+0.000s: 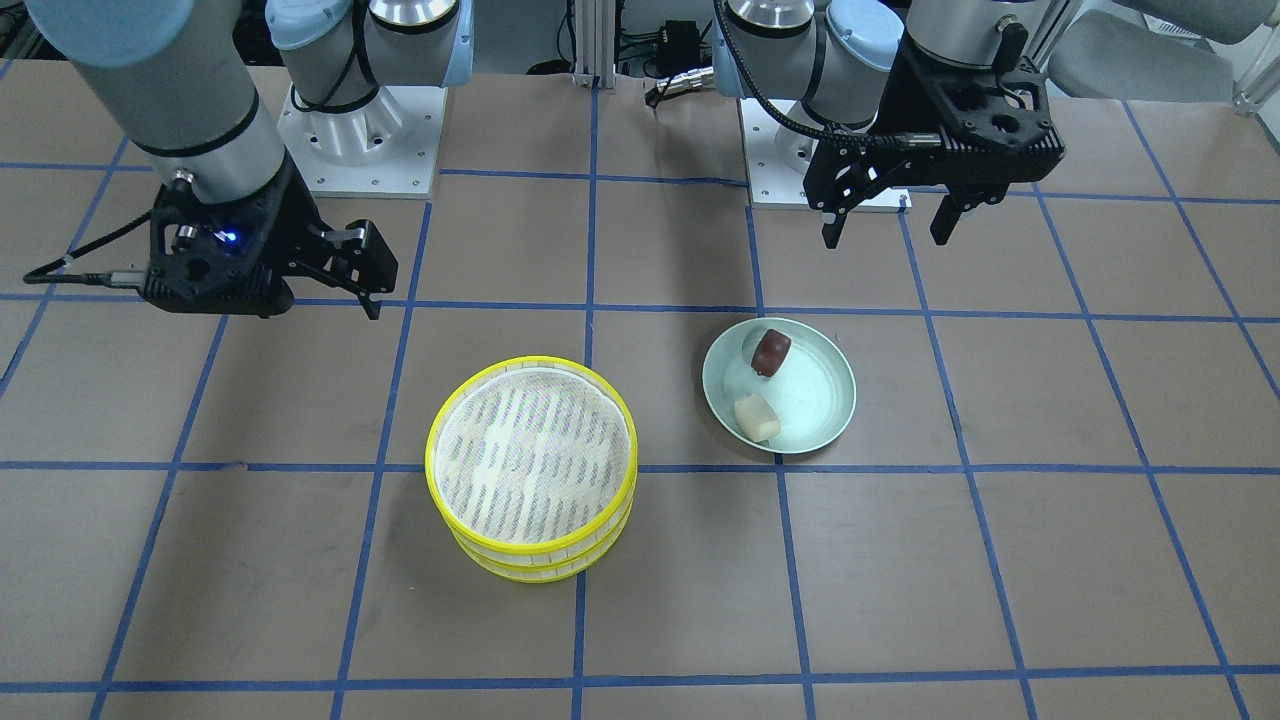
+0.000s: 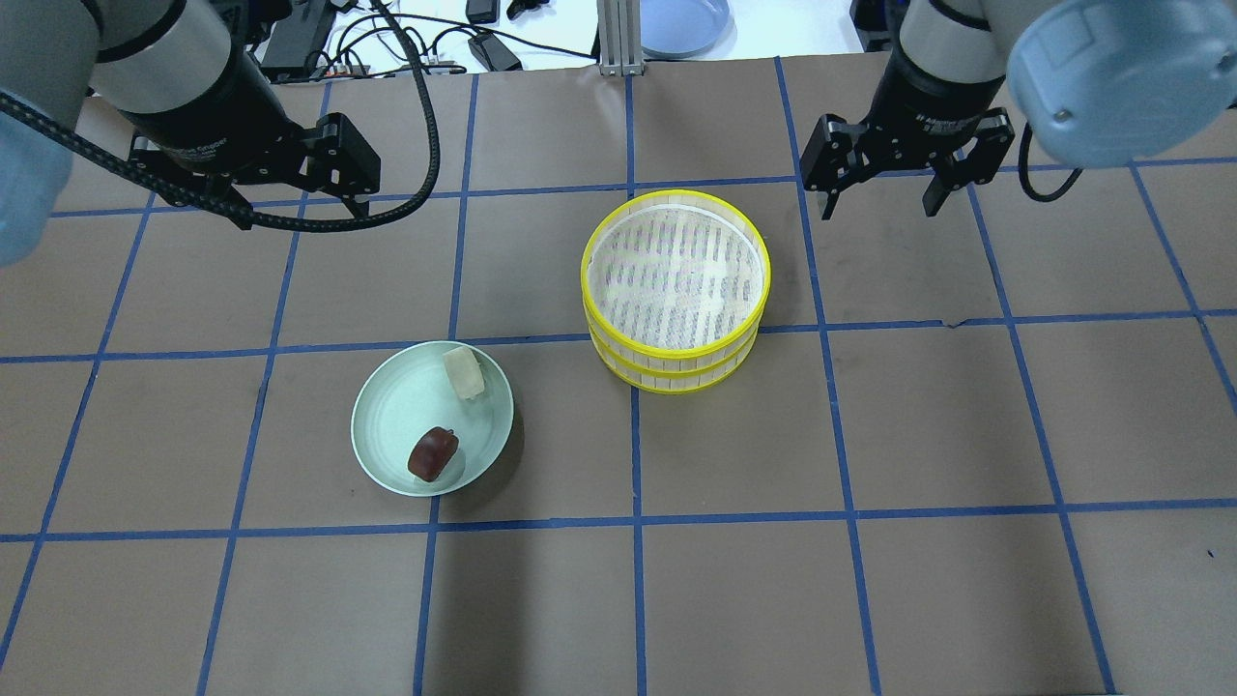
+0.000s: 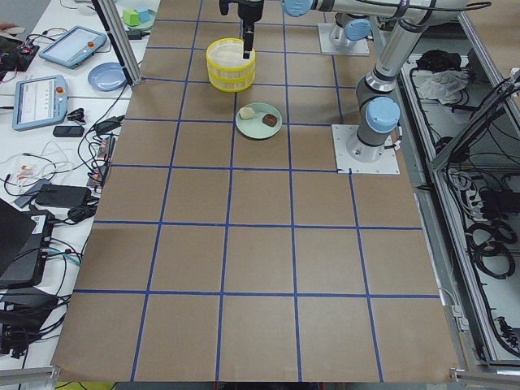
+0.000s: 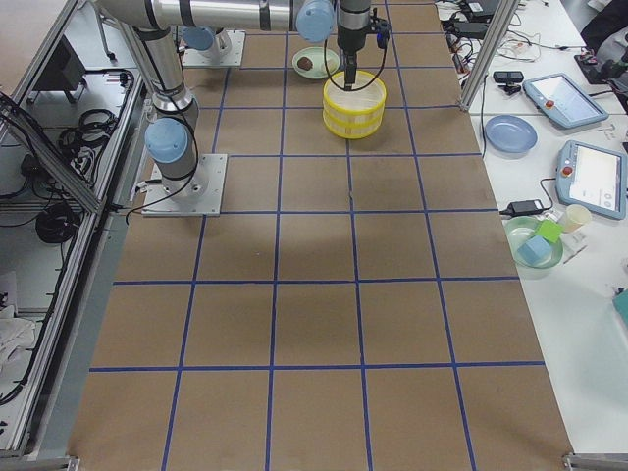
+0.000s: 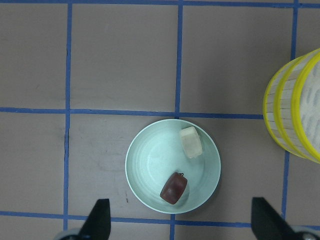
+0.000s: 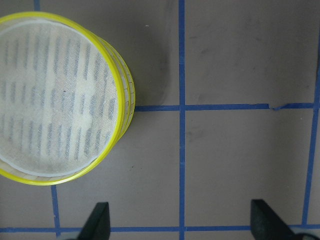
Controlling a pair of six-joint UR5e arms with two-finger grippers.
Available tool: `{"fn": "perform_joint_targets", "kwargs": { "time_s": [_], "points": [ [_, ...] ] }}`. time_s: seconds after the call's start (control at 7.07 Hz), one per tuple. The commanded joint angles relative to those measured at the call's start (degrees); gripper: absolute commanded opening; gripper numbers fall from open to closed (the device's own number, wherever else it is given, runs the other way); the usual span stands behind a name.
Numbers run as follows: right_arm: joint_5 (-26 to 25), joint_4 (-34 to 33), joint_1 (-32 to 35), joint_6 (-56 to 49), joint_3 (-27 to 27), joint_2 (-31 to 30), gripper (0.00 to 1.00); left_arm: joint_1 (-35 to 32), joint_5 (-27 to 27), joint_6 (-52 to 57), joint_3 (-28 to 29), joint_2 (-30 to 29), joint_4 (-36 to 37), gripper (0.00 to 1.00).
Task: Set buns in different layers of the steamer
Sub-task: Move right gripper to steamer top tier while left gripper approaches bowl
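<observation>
Two steamer layers stand stacked and empty: the top layer [image 1: 432, 450] [image 2: 586, 280] [image 6: 123, 90] sits on the lower layer [image 1: 540, 572] [image 2: 676, 385]. The reddish-brown bun [image 1: 771, 352] [image 2: 433, 453] [image 5: 174, 189] and the cream-white bun [image 1: 757, 416] [image 2: 464, 372] [image 5: 191, 142] lie on the pale green plate [image 1: 825, 400] [image 2: 391, 425] [image 5: 147, 165]. My left gripper [image 1: 886, 238] [image 2: 295, 208] [image 5: 182, 222] is open and empty, high above the table on the robot's side of the plate. My right gripper [image 1: 362, 292] [image 2: 881, 205] [image 6: 182, 222] is open and empty, beside the stack.
The brown table is marked with a blue tape grid. The arm bases [image 1: 360, 140] [image 1: 790, 165] stand at the robot's edge. A blue plate [image 2: 681, 24] and cables lie beyond the far edge. The stack also shows at the left wrist view's right edge [image 5: 295, 110].
</observation>
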Motion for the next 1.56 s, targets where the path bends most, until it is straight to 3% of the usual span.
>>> {"fn": "perform_joint_targets", "kwargs": {
  "time_s": [0.0, 0.28, 0.85, 1.27, 1.41],
  "points": [
    [0.1, -3.28, 0.59, 1.42, 3.62, 3.79, 1.0, 0.42, 0.13, -0.06, 0.02, -0.09, 0.07, 1.0],
    [0.1, -7.14, 2.95, 4.94, 3.89, 8.71, 1.0, 0.86, -0.48, 0.29, -1.54, -1.75, 0.33, 1.0],
    [0.1, -9.7, 5.96, 8.18, 3.98, 13.82, 0.68, 0.87, -0.75, -0.06, -8.14, -7.27, 7.7, 1.0],
    [0.02, -9.62, 5.96, 8.46, 3.63, 14.45, 0.03, 0.87, -4.61, -0.15, -9.9, -13.95, 14.02, 1.0],
    [0.02, -9.44, 5.96, 8.81, 3.19, 14.36, 0.0, 0.87, -4.62, -0.06, -10.86, -15.97, 16.05, 1.0]
  ]
}}
